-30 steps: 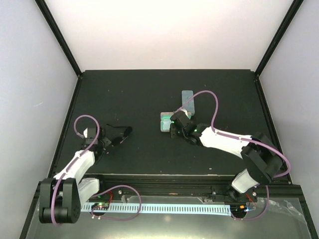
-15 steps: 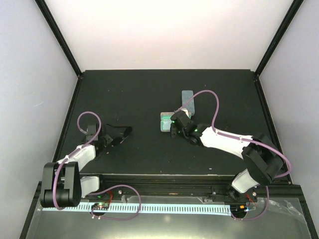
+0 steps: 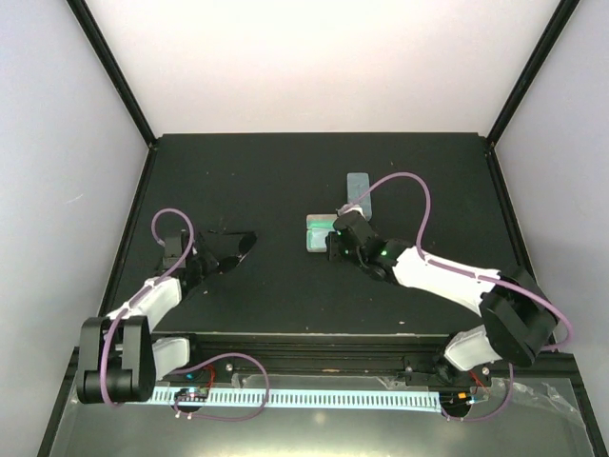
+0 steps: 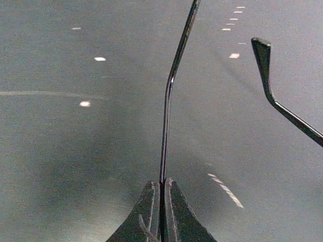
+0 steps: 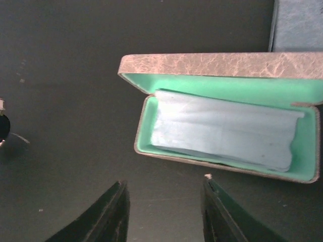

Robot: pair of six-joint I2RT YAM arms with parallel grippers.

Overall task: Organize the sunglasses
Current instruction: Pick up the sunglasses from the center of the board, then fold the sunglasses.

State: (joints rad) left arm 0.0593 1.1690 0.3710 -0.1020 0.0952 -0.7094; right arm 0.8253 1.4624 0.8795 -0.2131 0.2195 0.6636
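Observation:
The black sunglasses [image 3: 238, 247] lie at the left of the table. My left gripper [image 3: 209, 261] is at their near-left end. In the left wrist view the left gripper [image 4: 162, 182] is shut on one thin arm of the sunglasses [image 4: 168, 101], which runs straight up and away. The other arm [image 4: 275, 101] juts in from the right. My right gripper [image 3: 333, 244] hovers just in front of an open beige case [image 3: 317, 232]. In the right wrist view the right gripper [image 5: 164, 187] is open with nothing between its fingers.
The open case [image 5: 227, 64] has a green lining and a folded light blue cloth [image 5: 222, 133] inside. A blue-grey case [image 3: 359, 188] lies just behind it, its corner [image 5: 298, 22] showing at the top right of the right wrist view. Black rails edge the table.
My left gripper has closed on the sunglasses' arm, and the pair has shifted slightly away and right. The right gripper has risen a little by the open case.

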